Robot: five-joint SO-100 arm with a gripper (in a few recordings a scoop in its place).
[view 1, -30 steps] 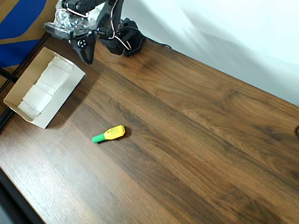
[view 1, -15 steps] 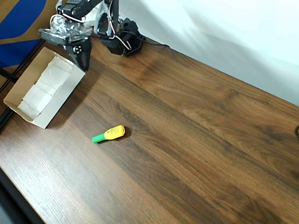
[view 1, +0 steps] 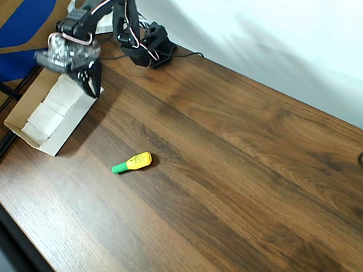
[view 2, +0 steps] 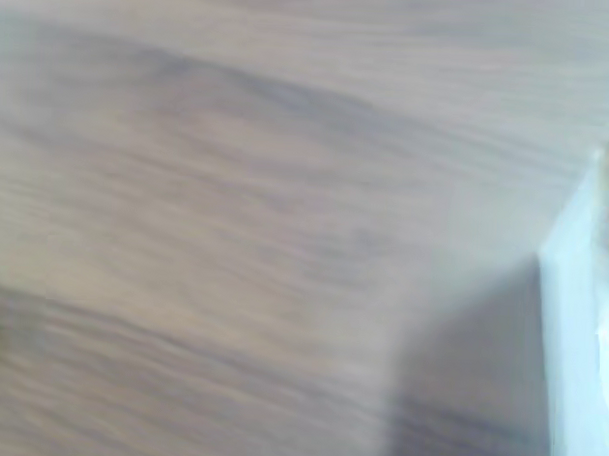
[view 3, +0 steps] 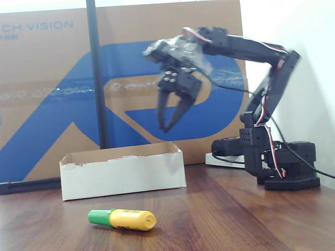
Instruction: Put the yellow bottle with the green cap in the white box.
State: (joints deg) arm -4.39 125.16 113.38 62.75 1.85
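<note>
The gripper [view 3: 171,124] hangs in the air with its fingers shut and nothing between them, tips pointing down above the near corner of the white box [view 1: 33,129], which lies toward 10 o'clock in the overhead view. The yellow bottle with the green cap [view 1: 132,162] lies on its side on the wooden table [view 1: 245,169], well apart from the box at about its 4 o'clock, cap pointing toward 8 o'clock, its yellow body tapering to the cap and bearing small dark print. I judge it light, rigid, smooth and prone to rolling, so I would close across the thicker yellow body.
</note>
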